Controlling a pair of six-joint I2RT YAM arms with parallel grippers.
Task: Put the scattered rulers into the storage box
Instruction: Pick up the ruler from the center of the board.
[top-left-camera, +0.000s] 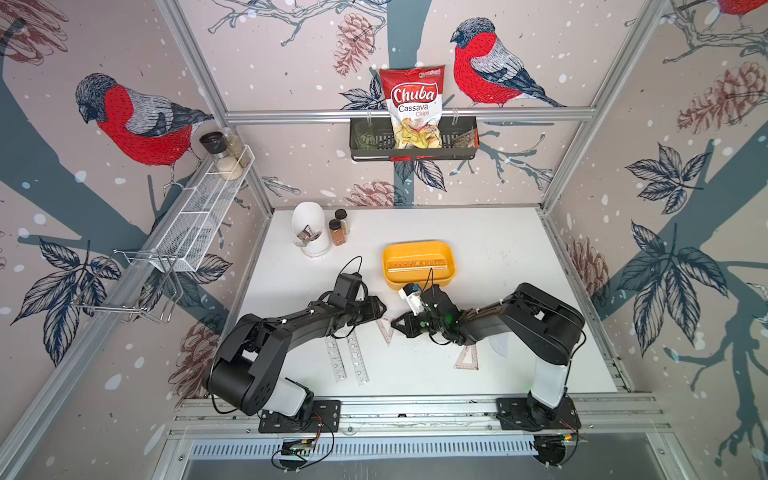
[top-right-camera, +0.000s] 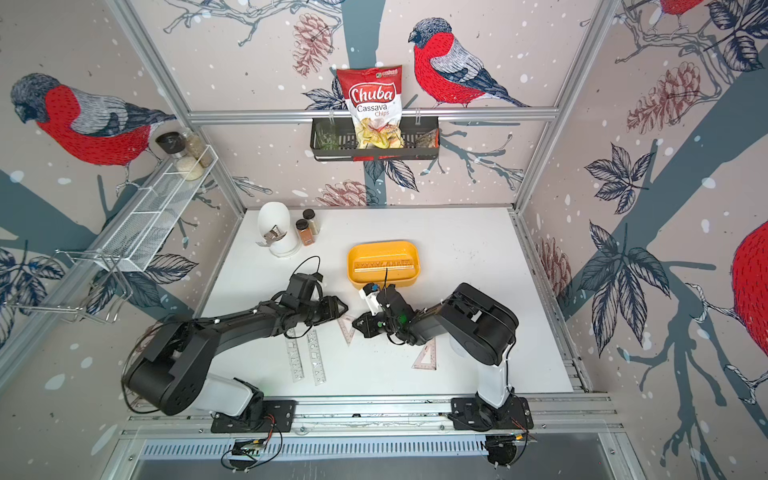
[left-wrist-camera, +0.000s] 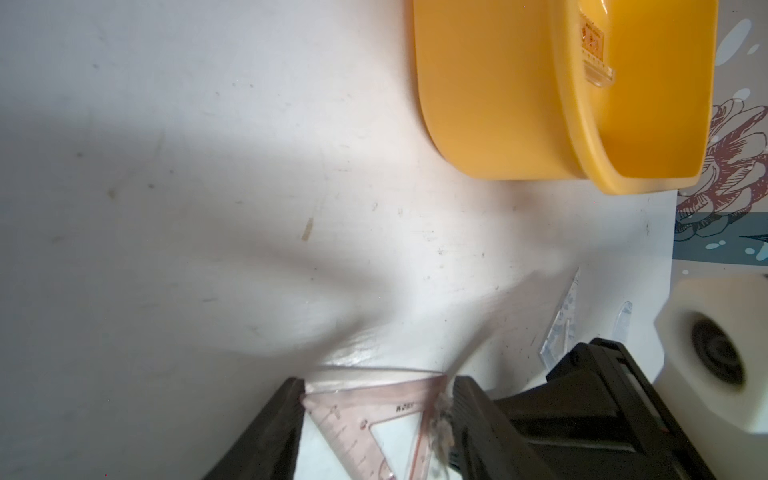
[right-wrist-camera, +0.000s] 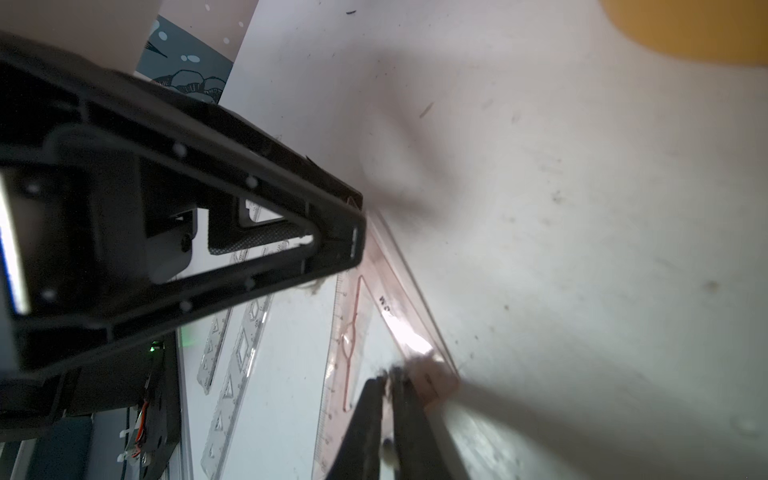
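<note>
The yellow storage box (top-left-camera: 449, 266) (left-wrist-camera: 478, 104) stands mid-table with one straight ruler (top-left-camera: 415, 264) lying inside. In front of it a pink set square (top-left-camera: 387, 333) (left-wrist-camera: 353, 409) (right-wrist-camera: 386, 307) sits between both arms. My left gripper (top-left-camera: 384, 309) (left-wrist-camera: 376, 399) is open, its fingers either side of the set square's short edge. My right gripper (top-left-camera: 395, 323) (right-wrist-camera: 392, 374) is shut on a corner of that set square. Two clear straight rulers (top-left-camera: 336, 359) (top-left-camera: 358, 359), a second pink set square (top-left-camera: 467, 358) and a clear protractor (top-left-camera: 498, 345), partly under the right arm, lie on the table.
A white holder (top-left-camera: 309, 230) and two spice jars (top-left-camera: 337, 230) stand at the back left of the table. A black wire basket (top-left-camera: 365, 143) with a chips bag hangs on the back rail. A white wire shelf (top-left-camera: 199, 216) runs along the left wall.
</note>
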